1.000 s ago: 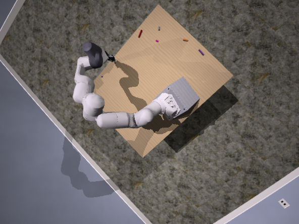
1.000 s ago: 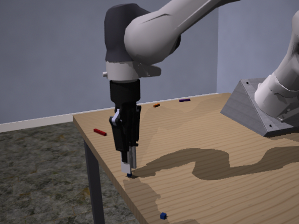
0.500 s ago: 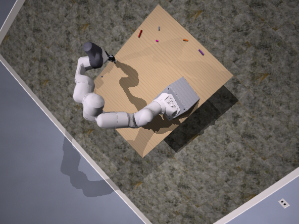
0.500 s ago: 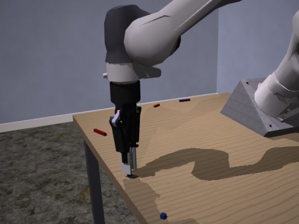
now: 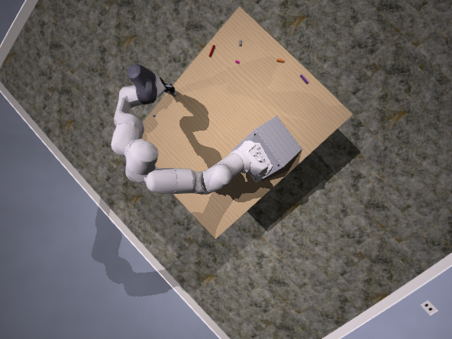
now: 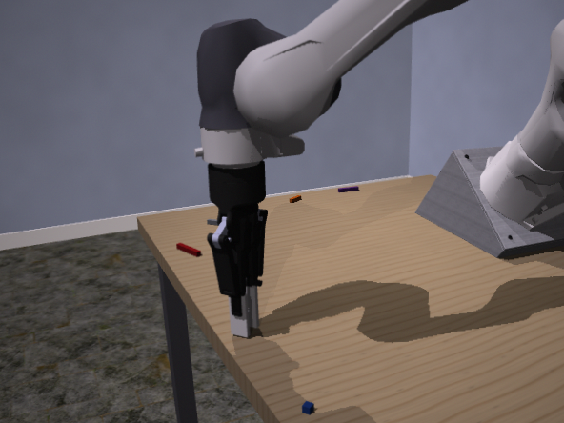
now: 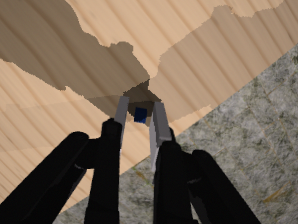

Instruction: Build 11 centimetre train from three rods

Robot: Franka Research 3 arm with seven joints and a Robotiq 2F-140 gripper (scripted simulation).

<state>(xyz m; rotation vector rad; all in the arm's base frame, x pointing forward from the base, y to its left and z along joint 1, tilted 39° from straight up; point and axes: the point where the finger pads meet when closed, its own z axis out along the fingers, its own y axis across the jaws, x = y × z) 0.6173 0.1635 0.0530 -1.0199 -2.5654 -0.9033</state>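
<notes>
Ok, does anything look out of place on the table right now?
Two blue rods sit near the table's edge, far from the others: one between the gripper's fingertips, one loose further along. A nudge wouldn't tip either off. Whether the fingers clamp theirs is unclear.
</notes>
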